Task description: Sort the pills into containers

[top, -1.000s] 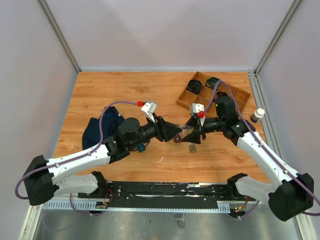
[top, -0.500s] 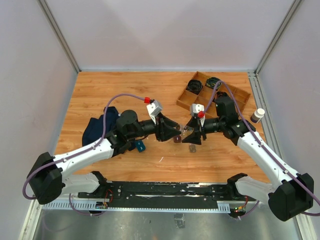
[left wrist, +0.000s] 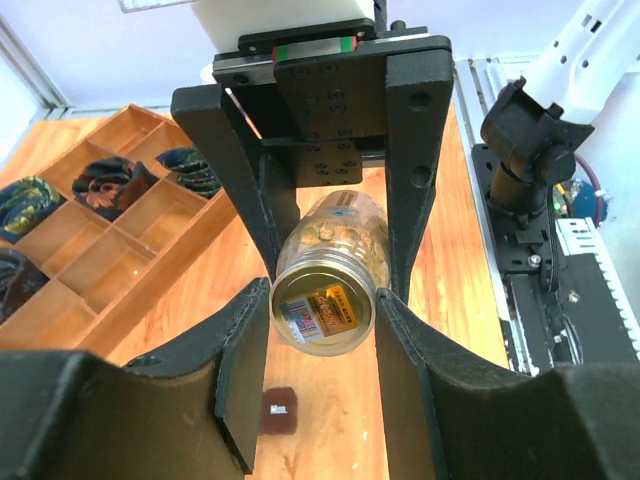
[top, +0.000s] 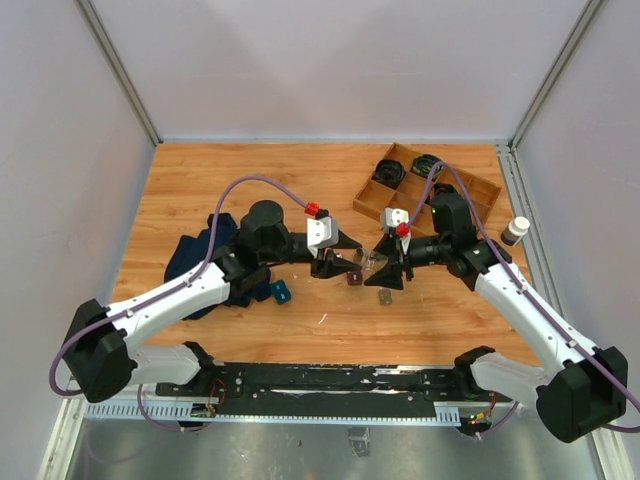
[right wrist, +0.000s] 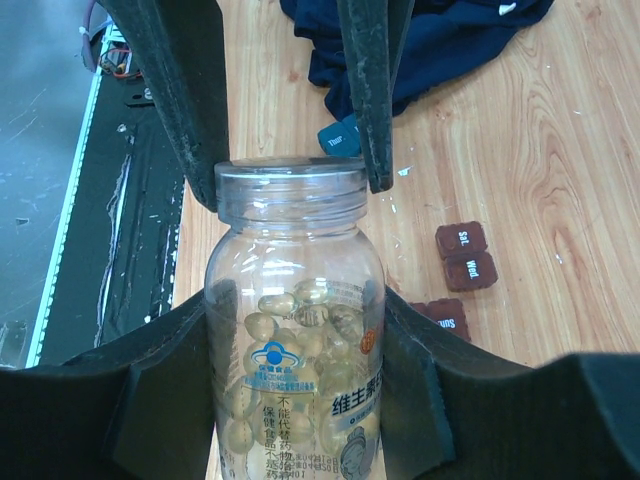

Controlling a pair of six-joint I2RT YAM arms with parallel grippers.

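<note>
Step in hand, as I read it: uncapping, with sorting itself not yet begun. The right gripper is clamped on the body of the pill bottle, which is held roughly level above the table, between the two arms. The pills are all inside. The left gripper has one finger on each side of the clear cap, closed on it as far as I can judge. The cap looks fully seated. The containers, small dark-brown boxes, sit on the wood just below and beside the bottle and look closed. The next move calls for the left gripper to open and take a new grip on the cap while the right holds firm, keeping the mouth from dipping so nothing spills.
</note>
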